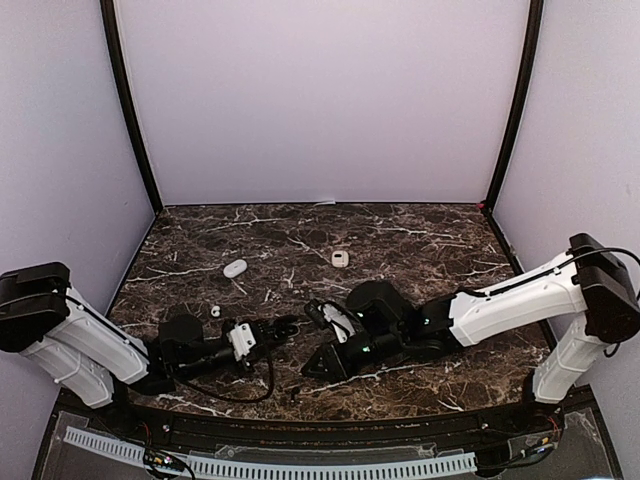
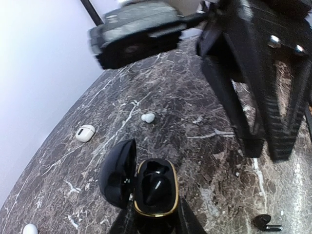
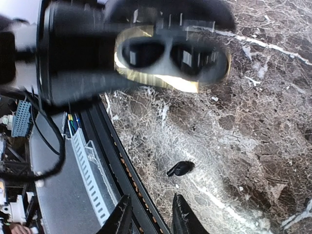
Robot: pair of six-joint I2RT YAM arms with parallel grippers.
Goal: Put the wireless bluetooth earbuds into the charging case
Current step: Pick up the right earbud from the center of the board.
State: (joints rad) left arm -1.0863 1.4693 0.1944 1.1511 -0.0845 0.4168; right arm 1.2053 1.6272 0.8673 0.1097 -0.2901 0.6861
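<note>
As wells must be reachable, case: clamped in L gripper, lid open.
R gripper: apart, empty, near earbud.

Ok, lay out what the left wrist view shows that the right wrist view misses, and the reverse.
Left wrist only: a white case, a white earbud, and the right arm overhead. Right wrist only: the table's near edge with a cable tray, and the right gripper, jaws apart and empty. Both: the open black charging case in the left gripper, and a black earbud lying loose on the table.
</note>
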